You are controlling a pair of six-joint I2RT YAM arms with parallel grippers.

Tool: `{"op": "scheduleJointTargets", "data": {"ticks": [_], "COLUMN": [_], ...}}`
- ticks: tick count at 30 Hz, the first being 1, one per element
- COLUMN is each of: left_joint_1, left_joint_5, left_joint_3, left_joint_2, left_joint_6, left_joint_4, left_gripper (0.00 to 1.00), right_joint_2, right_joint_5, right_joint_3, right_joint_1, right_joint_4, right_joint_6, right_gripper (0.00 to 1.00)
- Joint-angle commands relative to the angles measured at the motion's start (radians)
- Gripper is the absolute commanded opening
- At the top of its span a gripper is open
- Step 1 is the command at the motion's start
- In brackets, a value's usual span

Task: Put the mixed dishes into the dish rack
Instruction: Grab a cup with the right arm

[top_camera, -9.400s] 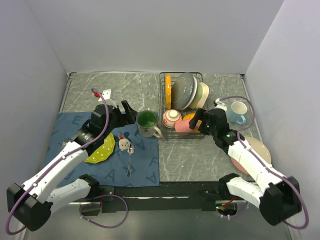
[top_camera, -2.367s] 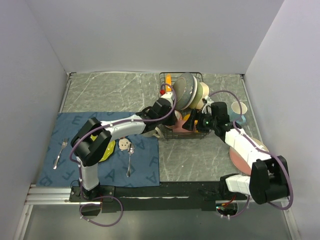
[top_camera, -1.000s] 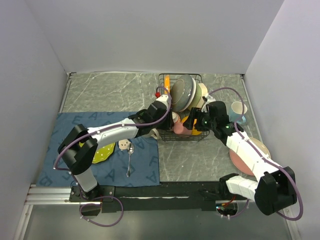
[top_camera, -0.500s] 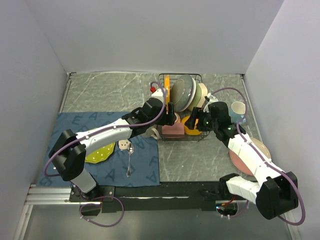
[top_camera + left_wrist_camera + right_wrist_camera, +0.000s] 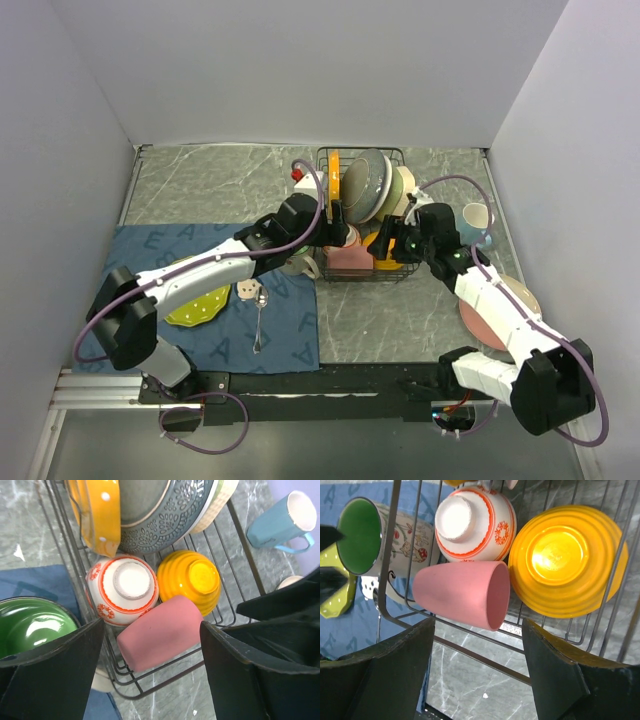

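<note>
Though partly cropped, green mug [image 5: 35,625]

The grey marbled surface [image 5: 200,190] in front of me carries a blue cloth mat [image 5: 290,340] on my left and the black wire dish rack [image 5: 362,279] at the back middle. A blue mug [image 5: 477,222] stands just right of the rack, and a pink plate [image 5: 478,325] lies nearer on my right.

The only readable marking is a pale capital letter A, repeated at scattered angles across the blue cloth mat [image 5: 285,350], plain in the top view and partly visible along the left edge of the right wrist view
</note>
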Motion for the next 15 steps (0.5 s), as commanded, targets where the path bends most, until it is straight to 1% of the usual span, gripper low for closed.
{"op": "scheduleJointTargets", "data": {"ticks": [1,5,9,10,13,14,15], "left_joint_1": [-0.005,-0.002,0.011,0.012,0.024,0.029,0.038], "left_joint_5": [-0.041,-0.023,0.004,0.008,0.024,0.033,0.039], "left_joint_3": [0.007,-0.001,-0.008,-0.013,-0.025,-0.027,-0.03], "left_joint_2": [-0.068,-0.105,-0.139,-0.154,-0.18,-0.186,-0.192], "left_joint_6": [-0.014,-0.02,-0.026,-0.028,-0.026,-0.028,-0.029], "left_joint_4": [-0.035,-0.049,-0.059,-0.058,-0.055,-0.055,-0.055], "left_gripper": [0.83,0.88,0.99,0.97,0.97,0.97,0.96], "right_joint_2": [0.045,0.114,0.159,0.174,0.209,0.218,0.229], "right_joint_5": [-0.014,-0.052,-0.115,-0.135,-0.198,-0.21,-0.236], "right_joint_3": [0.067,0.052,0.018,0.012,-0.002,-0.002,-0.004], "right_joint_1": [0.02,0.02,0.018,0.018,0.018,0.018,0.018], "right_joint_4": [0.032,0.083,0.16,0.179,0.242,0.252,0.269], "right_joint_6": [-0.011,0.009,0.018,0.023,0.03,0.035,0.035], "right_gripper": [0.78,0.78,0.78,0.77,0.75,0.74,0.71]}}
